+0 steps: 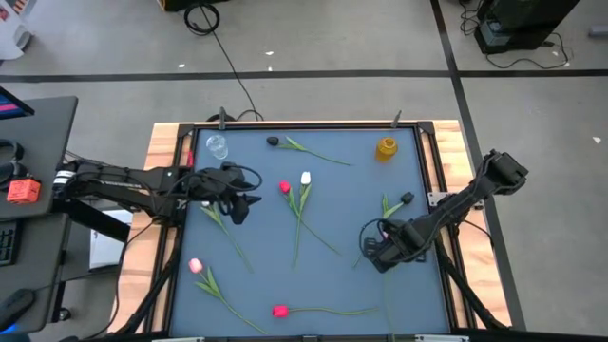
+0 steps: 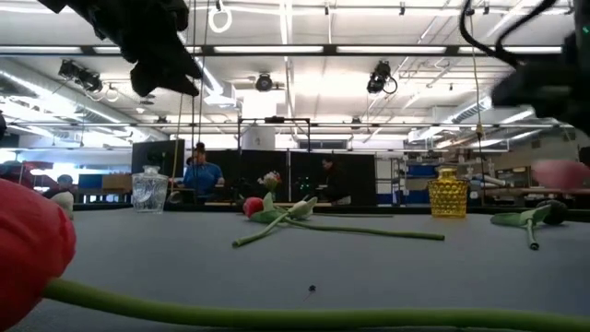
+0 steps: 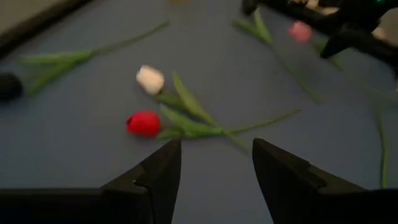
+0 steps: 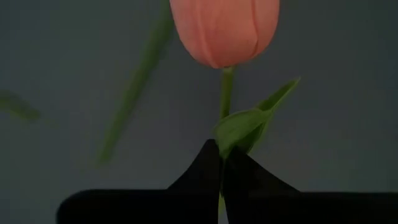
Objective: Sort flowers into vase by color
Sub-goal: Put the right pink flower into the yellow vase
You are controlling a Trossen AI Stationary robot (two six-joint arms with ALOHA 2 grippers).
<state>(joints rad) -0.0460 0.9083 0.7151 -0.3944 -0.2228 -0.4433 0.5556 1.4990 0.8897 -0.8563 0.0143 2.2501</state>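
My right hand (image 4: 221, 163) is clamped on 1 pink tulip (image 4: 225, 31) near the worktop's (image 1: 361, 199) right edge; my left hand (image 3: 214, 163) hovers with fingers apart.

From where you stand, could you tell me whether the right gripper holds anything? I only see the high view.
Observer: Yes, the right gripper is shut on the stem of a pink tulip.
Operator: Thank you. Is the left gripper open?
Observer: Yes, the left gripper is open and empty, facing the red tulip and the white tulip.
Operator: Do both vases stand upright?
Observer: Yes, the clear vase and the yellow vase both stand upright.
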